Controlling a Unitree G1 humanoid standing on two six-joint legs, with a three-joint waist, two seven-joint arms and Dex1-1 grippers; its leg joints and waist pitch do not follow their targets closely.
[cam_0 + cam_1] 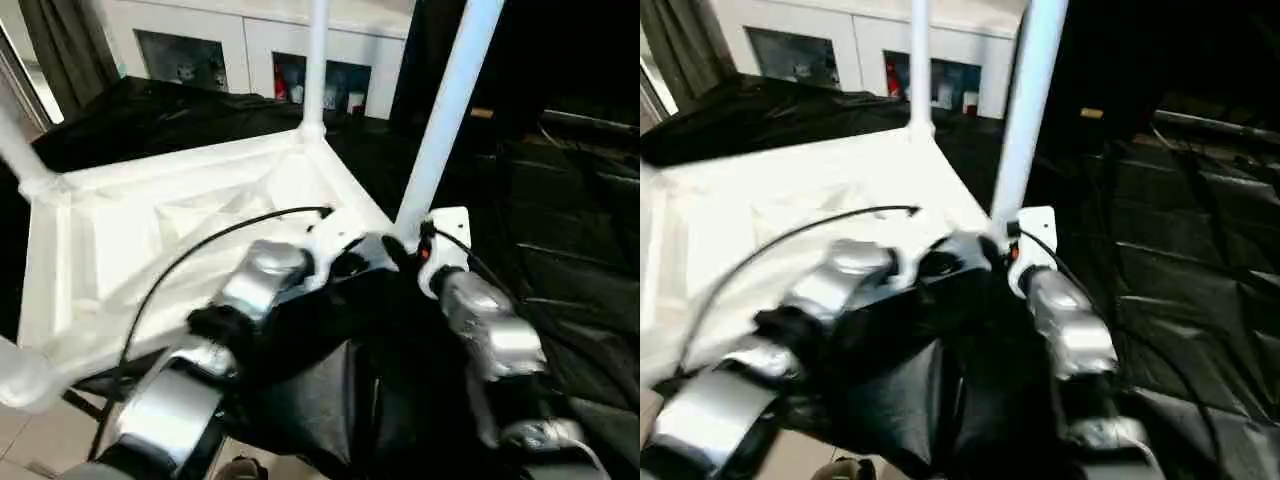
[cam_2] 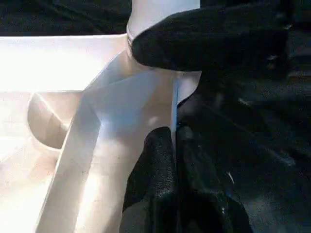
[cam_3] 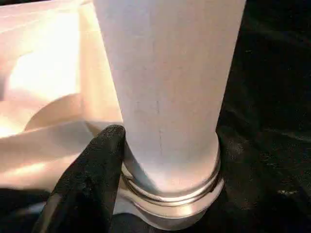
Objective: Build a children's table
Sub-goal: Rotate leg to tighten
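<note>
The children's table lies upside down: its white ribbed tabletop [image 1: 150,230] rests on black cloth. White legs stand up from its corners, one at the far corner [image 1: 316,60] and one at the near right corner [image 1: 445,120]. My left gripper [image 2: 175,160] is shut on the thin rim of the tabletop right beside that near right corner. My right gripper [image 1: 405,250] grips the base of the near right leg [image 3: 165,97], with one black finger [image 3: 95,179] pressed against the leg just above its collar. The other finger is on the opposite side of the leg.
A white glass-door cabinet [image 1: 250,45] stands behind the work. Black cloth [image 1: 570,250] covers the surface to the right and behind. Two more white legs rise at the left corners [image 1: 20,150] [image 1: 20,375]. Tiled floor [image 1: 40,440] shows at the lower left.
</note>
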